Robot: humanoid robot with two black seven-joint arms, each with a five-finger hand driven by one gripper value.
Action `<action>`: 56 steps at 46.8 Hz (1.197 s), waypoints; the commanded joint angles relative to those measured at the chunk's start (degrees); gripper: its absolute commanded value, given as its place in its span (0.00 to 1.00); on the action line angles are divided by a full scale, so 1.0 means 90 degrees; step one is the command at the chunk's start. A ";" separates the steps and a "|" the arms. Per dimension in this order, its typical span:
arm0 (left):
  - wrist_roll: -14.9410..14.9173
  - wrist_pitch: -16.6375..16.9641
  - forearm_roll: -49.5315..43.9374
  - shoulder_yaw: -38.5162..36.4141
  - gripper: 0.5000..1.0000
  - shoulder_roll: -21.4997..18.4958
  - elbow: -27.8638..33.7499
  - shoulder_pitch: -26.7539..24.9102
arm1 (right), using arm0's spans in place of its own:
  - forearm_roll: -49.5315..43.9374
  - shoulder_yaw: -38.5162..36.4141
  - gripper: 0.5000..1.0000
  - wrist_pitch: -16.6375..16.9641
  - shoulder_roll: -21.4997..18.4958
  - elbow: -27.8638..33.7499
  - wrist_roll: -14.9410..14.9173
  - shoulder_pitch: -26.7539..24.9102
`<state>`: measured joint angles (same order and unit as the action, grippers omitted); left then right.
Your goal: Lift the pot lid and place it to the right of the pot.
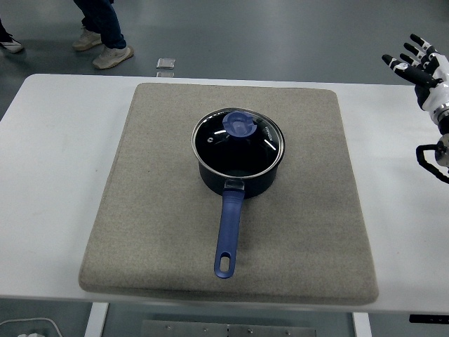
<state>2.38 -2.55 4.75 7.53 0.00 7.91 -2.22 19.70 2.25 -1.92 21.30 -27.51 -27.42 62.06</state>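
- Right robot hand: at the far right edge of the view, raised beside the worktop's far right corner, fingers spread wide and fanned toward the upper left.
- Holding nothing; touching nothing; well apart from the pot and the lid.
- White palm section visible at the base of the fingers; black wrist joint and a cable loop below it, partly cut off by the picture edge.
- Left robot hand: out of view.
- Lid: glass with a metal rim, seated flat on the pot, covering it completely.
- Knob: blue, round, sited on the far part of the lid rather than dead centre as seen from this angle.
- Pot: dark blue, upright, near the centre of the mat, slightly toward the far side.
- Handle: blue, long, pointing toward the near edge of the worktop, tilted slightly left, with a hanging hole at its near end; resting on or just above the mat, cannot tell which.
- Mat: grey-beige, square, rounded corners, lying flat on the white worktop; bare to the right of the pot.
- Floor: grey, beyond the far edge of the worktop; small square object lying on it near the worktop.
- Person's legs: upper left, dark trousers and light shoes, standing on the floor well away from the worktop.
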 commanded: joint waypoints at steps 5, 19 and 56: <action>-0.0001 0.0000 0.0000 -0.0007 1.00 0.0000 0.0000 0.0002 | -0.0177 0.0043 0.83 -0.0001 0.0269 0.0000 0.0009 0.0213; -0.0001 0.0000 0.0000 -0.0007 1.00 0.0000 0.0000 -0.0007 | -0.0606 0.0063 0.83 0.0291 0.0689 0.0009 0.0419 0.0535; -0.0001 0.0000 0.0000 0.0003 1.00 0.0000 0.0000 -0.0007 | -0.4502 0.0200 0.84 0.3104 0.1461 -0.0078 -0.0518 0.2001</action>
<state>2.38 -2.55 4.75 7.56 0.00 7.92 -2.27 -18.09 4.08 25.67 34.46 -27.80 -30.83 80.04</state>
